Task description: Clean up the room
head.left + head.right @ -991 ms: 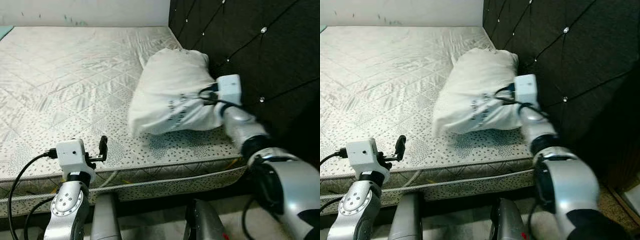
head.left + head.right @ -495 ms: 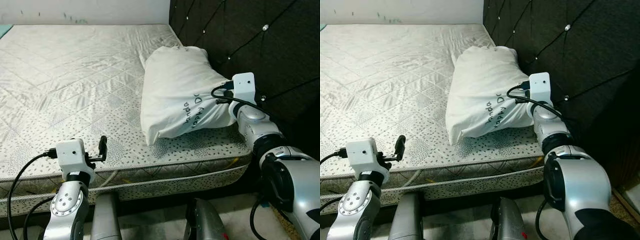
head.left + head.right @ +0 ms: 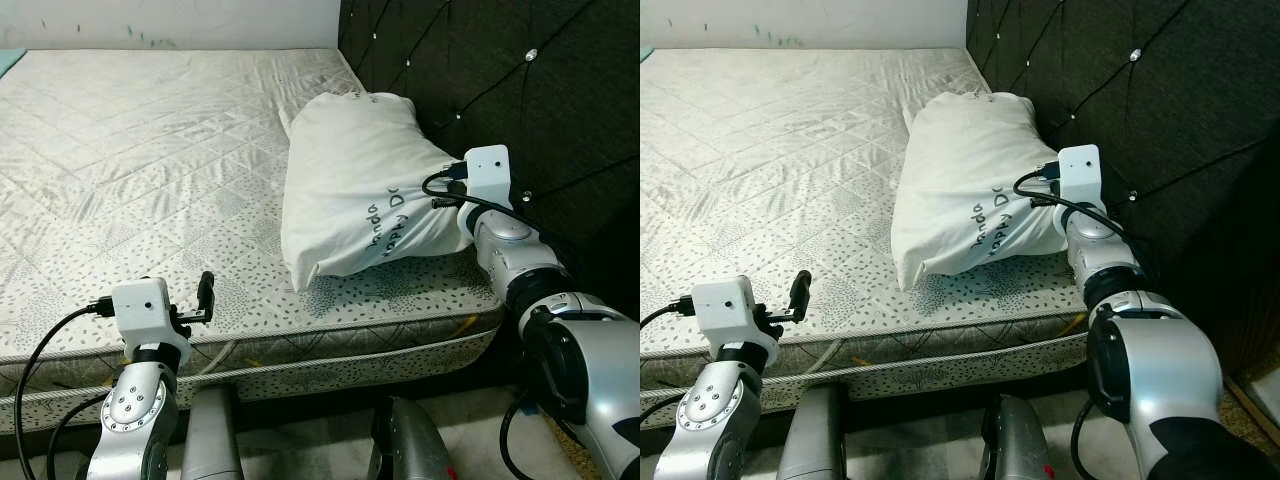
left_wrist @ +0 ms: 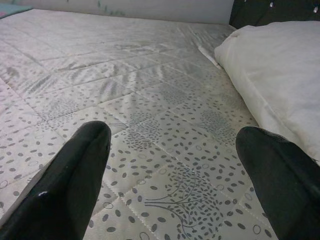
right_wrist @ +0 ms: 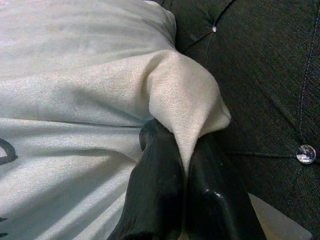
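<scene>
A white pillow (image 3: 360, 185) with dark lettering lies on the bare patterned mattress (image 3: 150, 160), against the dark tufted headboard (image 3: 520, 90). My right gripper (image 5: 182, 165) is shut on a fold of the pillow's (image 5: 75, 100) corner next to the headboard; in the eye views its wrist sits at the pillow's right side (image 3: 1080, 190). My left gripper (image 3: 205, 297) hovers open at the mattress's near edge, its fingers (image 4: 75, 175) spread wide over the fabric with nothing between them.
The headboard (image 3: 1140, 100) stands close behind the pillow and the right arm. A white wall (image 3: 170, 22) runs along the mattress's far side. Below the mattress edge, my own grey legs (image 3: 210, 440) stand beside the bed frame.
Over the last second my right gripper pulled the pillow slightly toward the headboard. Since half a second ago nothing has moved. The left arm stayed still.
</scene>
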`<state>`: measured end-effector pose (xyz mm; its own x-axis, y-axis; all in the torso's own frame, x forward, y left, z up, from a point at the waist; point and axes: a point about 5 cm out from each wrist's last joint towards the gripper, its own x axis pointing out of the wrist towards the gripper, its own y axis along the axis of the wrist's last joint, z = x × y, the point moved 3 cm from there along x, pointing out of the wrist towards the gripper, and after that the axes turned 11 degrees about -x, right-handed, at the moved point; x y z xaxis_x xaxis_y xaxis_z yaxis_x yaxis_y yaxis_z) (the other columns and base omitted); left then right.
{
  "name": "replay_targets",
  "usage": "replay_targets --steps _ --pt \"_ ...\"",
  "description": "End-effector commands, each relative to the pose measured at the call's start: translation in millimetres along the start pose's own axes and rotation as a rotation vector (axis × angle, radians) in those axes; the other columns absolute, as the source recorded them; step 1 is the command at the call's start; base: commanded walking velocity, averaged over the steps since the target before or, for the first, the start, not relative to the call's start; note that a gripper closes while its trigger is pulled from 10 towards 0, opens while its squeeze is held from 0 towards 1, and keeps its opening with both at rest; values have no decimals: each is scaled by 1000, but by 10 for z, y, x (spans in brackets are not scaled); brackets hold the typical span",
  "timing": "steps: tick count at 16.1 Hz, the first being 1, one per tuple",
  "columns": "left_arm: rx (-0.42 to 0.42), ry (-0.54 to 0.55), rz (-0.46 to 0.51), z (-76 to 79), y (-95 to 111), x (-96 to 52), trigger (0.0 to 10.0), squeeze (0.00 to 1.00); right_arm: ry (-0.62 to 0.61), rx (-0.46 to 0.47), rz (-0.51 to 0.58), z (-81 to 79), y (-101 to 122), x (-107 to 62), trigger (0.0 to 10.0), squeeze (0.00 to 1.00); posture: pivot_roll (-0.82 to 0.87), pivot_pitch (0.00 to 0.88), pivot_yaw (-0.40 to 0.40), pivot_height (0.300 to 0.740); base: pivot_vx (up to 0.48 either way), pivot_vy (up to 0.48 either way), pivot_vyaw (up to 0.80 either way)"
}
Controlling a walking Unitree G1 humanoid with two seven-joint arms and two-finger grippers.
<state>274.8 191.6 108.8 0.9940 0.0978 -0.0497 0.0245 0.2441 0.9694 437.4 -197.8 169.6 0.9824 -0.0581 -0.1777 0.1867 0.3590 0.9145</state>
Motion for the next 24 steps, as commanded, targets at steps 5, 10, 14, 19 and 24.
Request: replay_targets --steps 5,10,14,19,24 --pt "4 -35 6 80 32 91 10000 0 -187 59 6 613 -267 -126 0 0 52 0 -44 532 0 0 0" --pt "4 -30 3 70 14 60 10000 0 -201 86 -4 573 -401 -156 0 0 58 0 -52 532 0 0 0" --pt "6 -41 3 86 18 87 10000 0 -219 102 -30 601 -595 -218 0 0 43 0 -42 532 0 0 0" --pt "6 -51 2 100 14 97 10000 0 -212 110 -49 564 -726 -256 0 0 39 0 -38 532 0 0 0" --pt "1 -48 -9 95 -32 63 10000 0 -131 122 -13 303 -756 -257 10000 0 29 0 -47 532 0 0 0"
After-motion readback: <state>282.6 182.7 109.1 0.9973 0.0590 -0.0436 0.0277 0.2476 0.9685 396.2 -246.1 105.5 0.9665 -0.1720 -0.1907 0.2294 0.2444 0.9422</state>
